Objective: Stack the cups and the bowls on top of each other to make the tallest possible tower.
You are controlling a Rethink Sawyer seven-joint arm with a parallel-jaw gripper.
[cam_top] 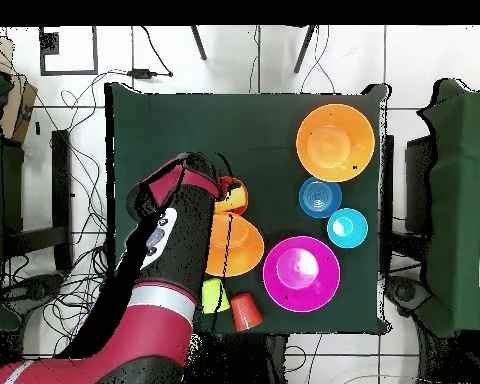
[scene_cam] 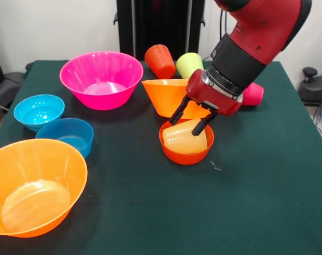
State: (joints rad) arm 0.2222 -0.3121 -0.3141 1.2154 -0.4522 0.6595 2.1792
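Note:
A small red-orange bowl [scene_cam: 184, 154] [cam_top: 235, 196] stands mid-table. The ribbed pale yellow cup [scene_cam: 186, 139] lies tilted inside it. My gripper [scene_cam: 186, 126] hangs right over that cup, open, with one fingertip at each side of the cup's upper end. Behind it a large orange bowl [scene_cam: 166, 94] [cam_top: 240, 246] sits tipped. An orange cup [scene_cam: 160, 60] [cam_top: 246, 311] and a lime green cup [scene_cam: 188, 65] [cam_top: 214, 295] lie on their sides at the back. A red-pink cup [scene_cam: 253, 94] shows partly behind my arm. In the overhead view my arm covers the gripper.
A large magenta bowl [scene_cam: 101, 79] [cam_top: 301, 272] stands upright at the back left. A light blue bowl [scene_cam: 39, 110] [cam_top: 347, 228], a darker blue bowl [scene_cam: 65, 136] [cam_top: 320, 197] and a second large orange bowl [scene_cam: 34, 186] [cam_top: 335, 142] sit along the left of the green table [scene_cam: 256, 202].

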